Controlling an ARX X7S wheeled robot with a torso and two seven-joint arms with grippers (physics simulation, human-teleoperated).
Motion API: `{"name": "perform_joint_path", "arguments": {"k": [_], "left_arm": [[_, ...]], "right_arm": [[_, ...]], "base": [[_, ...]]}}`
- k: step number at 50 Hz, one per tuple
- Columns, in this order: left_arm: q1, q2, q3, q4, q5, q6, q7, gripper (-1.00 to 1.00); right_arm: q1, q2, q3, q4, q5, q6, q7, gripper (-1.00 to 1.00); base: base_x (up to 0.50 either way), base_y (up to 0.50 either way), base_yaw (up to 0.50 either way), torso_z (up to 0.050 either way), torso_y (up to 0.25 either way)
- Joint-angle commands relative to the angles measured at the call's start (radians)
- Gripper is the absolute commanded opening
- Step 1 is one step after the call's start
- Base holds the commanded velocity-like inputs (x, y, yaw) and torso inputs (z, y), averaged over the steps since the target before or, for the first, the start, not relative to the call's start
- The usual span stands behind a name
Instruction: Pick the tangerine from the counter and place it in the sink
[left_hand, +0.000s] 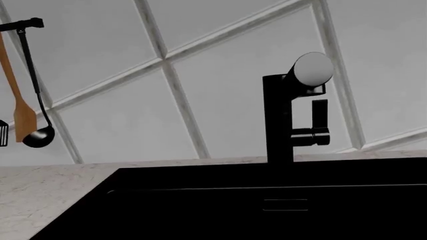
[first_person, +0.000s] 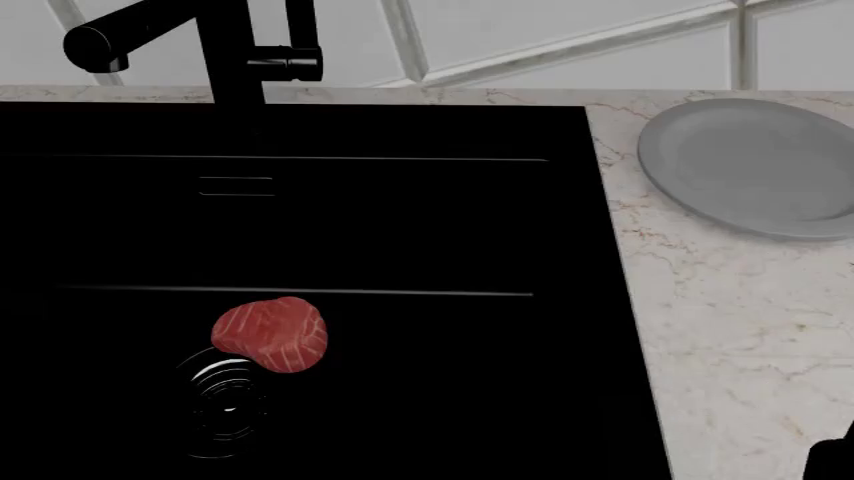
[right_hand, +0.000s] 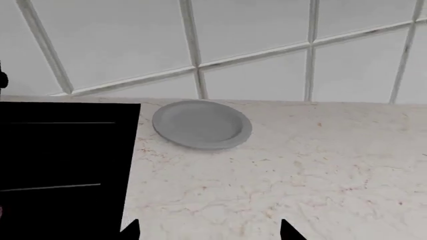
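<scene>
Currently no tangerine visible in any view. Right hand (right_hand: 210, 231) spread wide, empty, over the table (right_hand: 320, 170); plate (right_hand: 201, 124) ahead, sink (right_hand: 60, 165) beside. Left hand state: cannot tell.

Head view: glossy black rectangular sink basin (first_person: 400, 230) runs off the left and bottom edges. Black faucet (first_person: 200, 40) cut at the top; round grey plate (first_person: 747, 165) cut at the right. Dark fragment at the lower right corner (first_person: 834, 460), too little visible to identify.

Right wrist view: only two dark fingertips (right_hand: 130, 231) enter at the edge. Left wrist view: hanging utensils partly cropped.
</scene>
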Motion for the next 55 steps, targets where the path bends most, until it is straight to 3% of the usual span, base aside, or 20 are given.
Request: {"name": "perform_joint_path", "arguments": {"k": [1,26,42,55], "left_arm": [[0.002,-0.003,0.002,0.0,-0.003,0.0,-0.003,1.0],[0.008,-0.005,0.009,-0.008,-0.008,0.008,-0.01,1.0],[0.003,-0.006,0.017,-0.011,-0.012,0.004,-0.015,1.0],[0.005,-0.007,0.02,-0.016,-0.014,0.01,-0.018,1.0]], "right_arm": [[-0.137,0.026,0.127,0.006,0.129,0.023,0.063,1.0],[-0.263,-0.096,0.228,0.011,0.101,0.131,0.017,1.0],[-0.336,-0.072,0.238,-0.003,0.127,0.083,0.033,1.0],[-0.302,-0.081,0.203,0.049,0.028,0.122,-0.022,1.0]], "base": [[0.0,0.0,0.0,0.0,0.0],[0.0,0.0,0.0,0.0,0.0],[0.0,0.0,0.0,0.0,0.0],[0.0,0.0,0.0,0.0,0.0]]}}
